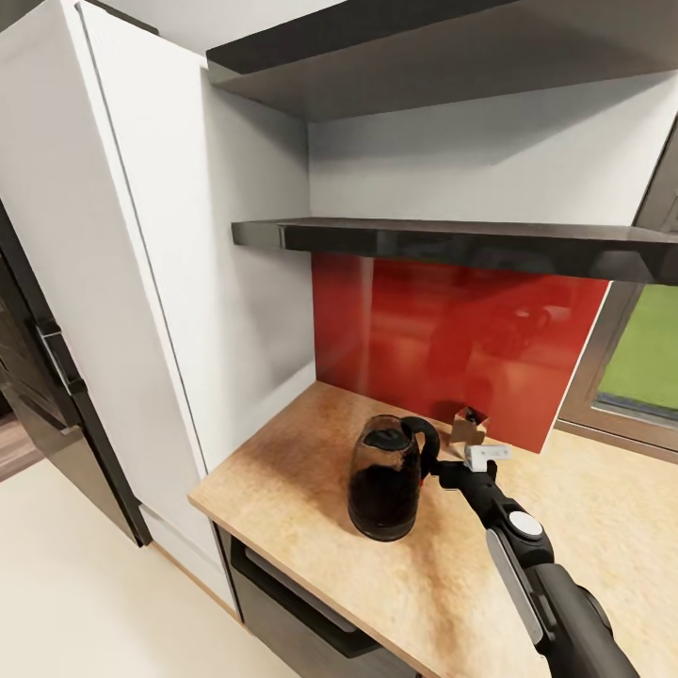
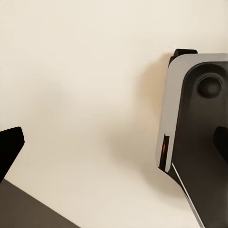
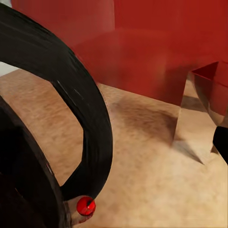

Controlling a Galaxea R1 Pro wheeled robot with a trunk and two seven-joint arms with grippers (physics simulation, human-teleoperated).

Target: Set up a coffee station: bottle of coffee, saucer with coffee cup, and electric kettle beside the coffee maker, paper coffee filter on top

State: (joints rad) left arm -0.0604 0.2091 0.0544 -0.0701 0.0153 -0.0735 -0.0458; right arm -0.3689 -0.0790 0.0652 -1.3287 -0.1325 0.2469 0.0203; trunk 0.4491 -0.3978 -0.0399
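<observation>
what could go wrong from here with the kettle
The rounded glass kettle with dark contents stands fairly near the front edge of the beige wood-look countertop; a sideways nudge from the right gripper at its black curved handle might tip it or push it off. Whether the fingers grip the handle is unclear, so a lift could slip.

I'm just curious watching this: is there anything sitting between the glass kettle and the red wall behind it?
Yes, in the head view a small brownish object sits on the beige kitchen countertop between the electric kettle and the red backsplash.
</observation>
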